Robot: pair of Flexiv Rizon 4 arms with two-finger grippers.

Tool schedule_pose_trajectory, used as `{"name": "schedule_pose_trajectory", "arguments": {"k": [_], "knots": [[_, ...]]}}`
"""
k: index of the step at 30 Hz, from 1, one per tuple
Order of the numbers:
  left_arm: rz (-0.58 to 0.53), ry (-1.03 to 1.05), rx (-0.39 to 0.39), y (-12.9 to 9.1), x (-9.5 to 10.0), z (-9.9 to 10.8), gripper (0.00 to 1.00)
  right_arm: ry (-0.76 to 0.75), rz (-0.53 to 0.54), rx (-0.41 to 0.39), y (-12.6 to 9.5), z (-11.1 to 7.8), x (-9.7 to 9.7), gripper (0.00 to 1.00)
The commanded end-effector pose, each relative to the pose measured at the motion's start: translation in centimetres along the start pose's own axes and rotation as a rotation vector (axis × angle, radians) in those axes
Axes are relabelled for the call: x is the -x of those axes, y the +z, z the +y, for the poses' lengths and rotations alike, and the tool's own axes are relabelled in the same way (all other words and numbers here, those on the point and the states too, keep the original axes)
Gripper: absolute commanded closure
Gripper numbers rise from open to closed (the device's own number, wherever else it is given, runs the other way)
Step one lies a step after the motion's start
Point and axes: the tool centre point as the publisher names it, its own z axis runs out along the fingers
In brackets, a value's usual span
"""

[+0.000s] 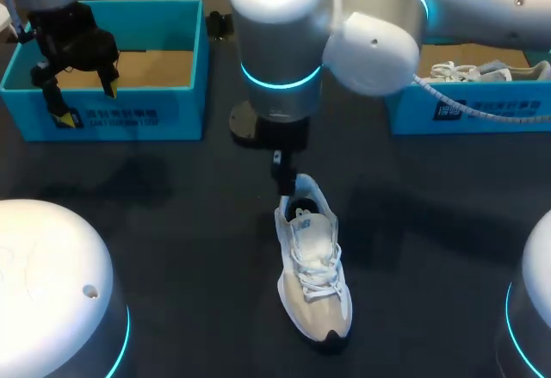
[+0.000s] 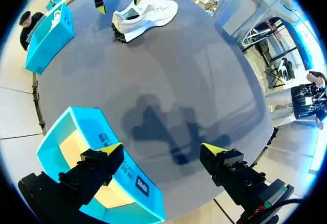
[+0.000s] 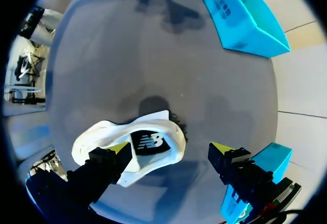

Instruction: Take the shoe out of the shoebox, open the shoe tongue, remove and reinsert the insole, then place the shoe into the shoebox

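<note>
A white lace-up shoe lies on the dark table near the middle, heel toward the far side. My right gripper hangs open just over the shoe's heel, one finger above the heel collar and the other beside it, touching nothing. In the head view that gripper shows below my right arm. My left gripper stands open and empty over the front wall of the empty blue shoebox at the far left. In the left wrist view that shoebox lies under one finger, and the shoe is far ahead.
A second blue shoebox at the far right holds another white shoe. It also shows beside my right gripper's finger as the blue box. Bare tabletop lies between the two boxes and around the shoe.
</note>
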Motion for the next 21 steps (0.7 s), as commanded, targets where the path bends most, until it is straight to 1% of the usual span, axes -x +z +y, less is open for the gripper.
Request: {"name": "schedule_pose_trajectory", "arguments": {"k": [1, 11, 13, 21], "knots": [[0.000, 0.001, 0.001, 0.0, 0.0, 0.0, 0.00, -0.022, 0.017, 0.012, 1.6, -0.2, 0.6, 0.00], [0.000, 0.001, 0.001, 0.0, 0.0, 0.0, 0.00, -0.079, 0.016, 0.014, 4.1, -0.2, 0.5, 0.00], [0.000, 0.001, 0.001, 0.0, 0.0, 0.0, 0.00, -0.082, 0.017, 0.000, 4.5, -0.3, 0.5, 0.00], [0.000, 0.001, 0.001, 0.0, 0.0, 0.0, 0.00, -0.103, 0.030, 0.000, 6.3, -0.4, 1.1, 0.00]]}}
